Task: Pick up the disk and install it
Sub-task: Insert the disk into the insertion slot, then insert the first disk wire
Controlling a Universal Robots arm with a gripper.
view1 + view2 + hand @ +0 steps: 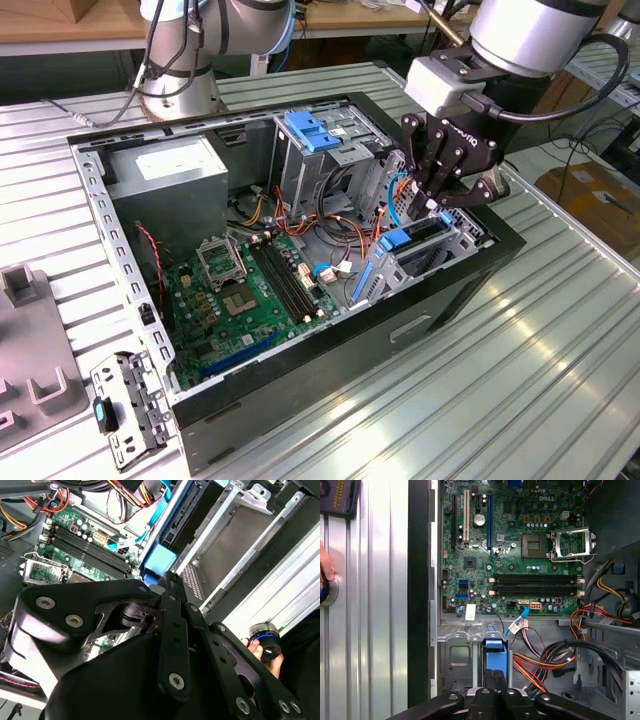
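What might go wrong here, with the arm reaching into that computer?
The gripper sits right at the disk in its metal bay; a slight misalignment might jam it. The loose cables beside the bay could snag. A person's hand on the table might get bumped.

Ribbed metal table (560,340) (dull sheen) — disk (397,240) handle blue plastic.

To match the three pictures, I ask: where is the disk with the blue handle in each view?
Exterior view: the disk is in the metal cage toward the exterior view's right, under the hand.
Second wrist view: the disk lies between the green board and the metal cage.
First wrist view: the disk sits in the metal cage, next to the hand.
Shared landmark: the green board.
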